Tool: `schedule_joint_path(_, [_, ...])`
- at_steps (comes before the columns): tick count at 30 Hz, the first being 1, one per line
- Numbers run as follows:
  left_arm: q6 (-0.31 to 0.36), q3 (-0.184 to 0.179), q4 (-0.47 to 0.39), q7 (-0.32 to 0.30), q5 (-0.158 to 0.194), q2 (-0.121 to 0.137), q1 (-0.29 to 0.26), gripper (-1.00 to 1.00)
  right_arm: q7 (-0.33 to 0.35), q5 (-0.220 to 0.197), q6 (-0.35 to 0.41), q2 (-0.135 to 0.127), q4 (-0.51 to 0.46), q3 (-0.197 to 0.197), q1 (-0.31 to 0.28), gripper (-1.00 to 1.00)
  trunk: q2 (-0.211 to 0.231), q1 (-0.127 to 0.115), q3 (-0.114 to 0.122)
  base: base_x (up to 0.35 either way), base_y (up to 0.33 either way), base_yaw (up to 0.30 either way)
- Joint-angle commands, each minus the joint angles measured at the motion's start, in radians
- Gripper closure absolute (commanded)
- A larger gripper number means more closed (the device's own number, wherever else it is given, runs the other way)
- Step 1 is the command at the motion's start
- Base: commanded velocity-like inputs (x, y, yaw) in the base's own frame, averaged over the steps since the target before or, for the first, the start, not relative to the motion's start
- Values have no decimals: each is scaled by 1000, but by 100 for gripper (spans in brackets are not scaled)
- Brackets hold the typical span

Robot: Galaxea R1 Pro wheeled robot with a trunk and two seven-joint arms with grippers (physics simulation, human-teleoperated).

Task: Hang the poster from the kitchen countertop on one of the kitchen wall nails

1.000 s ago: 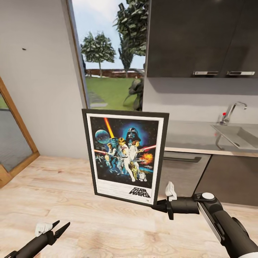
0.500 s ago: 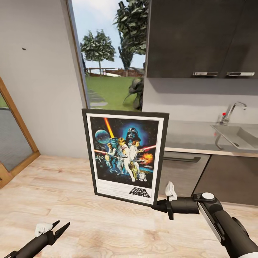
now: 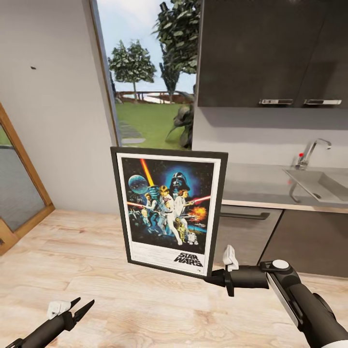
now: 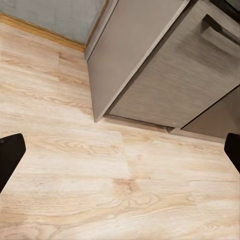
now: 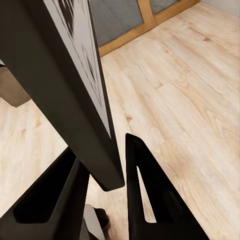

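Observation:
The Star Wars poster stands upright in mid-air, its picture facing me, above the wooden floor. My right gripper is shut on its lower right corner. In the right wrist view the poster's black frame runs edge-on between the two dark fingers. A wall nail shows as a dark speck high on the light-grey wall at the left. My left gripper hangs low at the left, open and with nothing in it; its dark fingertips frame bare floor. The grey kitchen countertop lies behind the poster at the right.
A sink with a chrome tap sits in the worktop at the right. Dark wall cabinets hang above it. A tall window onto a garden stands behind the poster, and a wood-framed glass door is at the far left.
The view has shifted slightly; the wall nail and cabinets sit a touch differently in the picture. The poster and both grippers keep their places relative to me.

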Motion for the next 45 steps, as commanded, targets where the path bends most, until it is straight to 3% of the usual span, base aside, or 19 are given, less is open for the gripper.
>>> schedule_joint_path(1, [-5,-8,1,-1,8,1,-1,-100,1,-6,11,-1,0,2,-1,100,6,-4,2,0,0,0])
schedule_joint_path(27, [-4,-8,1,1,8,1,-1,-100,1,-5,11,-1,-1,2,-1,100,188,-103,83,0,0,0])
schedule_joint_path(45, [-4,-8,1,1,8,1,-1,-100,1,-6,11,-1,-1,2,-1,100,188,-103,83,0,0,0])
